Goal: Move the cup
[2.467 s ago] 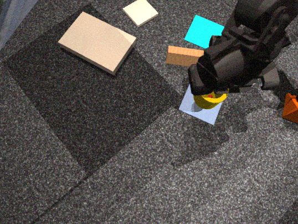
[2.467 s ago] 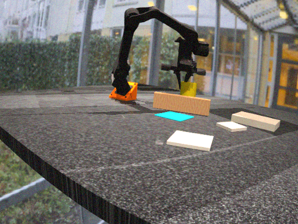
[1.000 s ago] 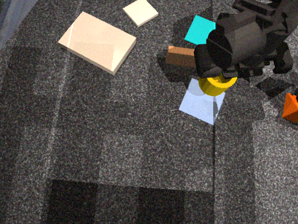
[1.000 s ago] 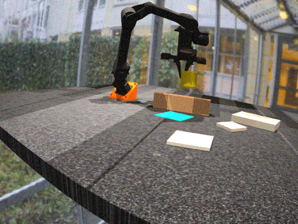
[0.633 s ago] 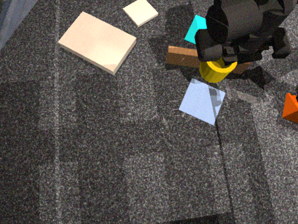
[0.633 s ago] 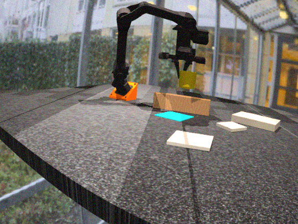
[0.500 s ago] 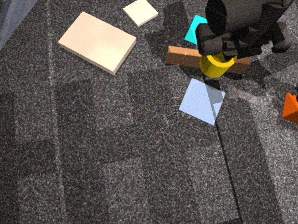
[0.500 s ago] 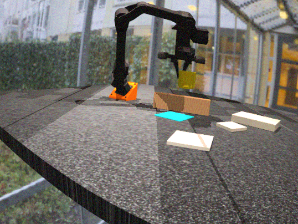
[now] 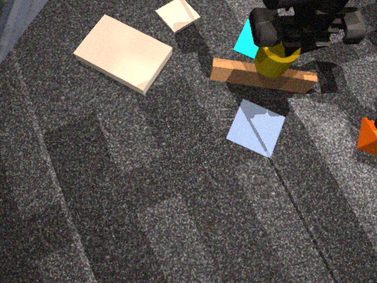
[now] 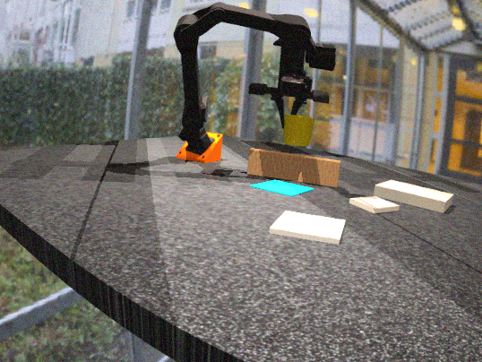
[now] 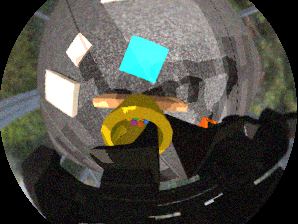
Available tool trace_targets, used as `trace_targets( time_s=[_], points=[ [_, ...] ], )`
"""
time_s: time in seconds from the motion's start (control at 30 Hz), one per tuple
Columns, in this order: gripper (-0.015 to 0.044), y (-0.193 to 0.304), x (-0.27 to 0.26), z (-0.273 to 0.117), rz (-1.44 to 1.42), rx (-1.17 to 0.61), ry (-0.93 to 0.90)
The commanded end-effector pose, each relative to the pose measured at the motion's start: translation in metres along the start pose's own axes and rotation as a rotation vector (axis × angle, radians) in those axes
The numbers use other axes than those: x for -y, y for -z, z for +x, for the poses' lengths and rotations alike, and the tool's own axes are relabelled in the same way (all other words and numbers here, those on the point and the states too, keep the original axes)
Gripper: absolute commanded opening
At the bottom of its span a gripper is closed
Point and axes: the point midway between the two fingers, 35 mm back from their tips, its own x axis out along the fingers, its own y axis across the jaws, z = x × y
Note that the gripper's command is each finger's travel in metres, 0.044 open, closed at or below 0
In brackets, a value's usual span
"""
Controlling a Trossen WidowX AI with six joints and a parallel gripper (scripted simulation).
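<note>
Above wooden bar (image 9: 263, 75): one yellow cup (image 9: 275, 61) (marbles inside) clamped in jaws; two pads, three pale slabs

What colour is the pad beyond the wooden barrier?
Bright cyan: the flat square pad shows best in the wrist view.

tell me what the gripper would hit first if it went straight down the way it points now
Likely the wooden block: the gripper points straight down, shut on the yellow cup, which hangs above that block. Depth is unclear, so it might only graze its edge.
</note>
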Motion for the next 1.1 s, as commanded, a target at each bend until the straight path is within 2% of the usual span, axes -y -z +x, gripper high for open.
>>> trace_targets(
  time_s=[0.0,1.07],
  points=[
    [0.0000,-0.011,0.002,-0.002,0.001,0.003,-0.007],
    [0.0000,-0.100,0.024,-0.006,0.002,0.008,-0.006]
  ],
)
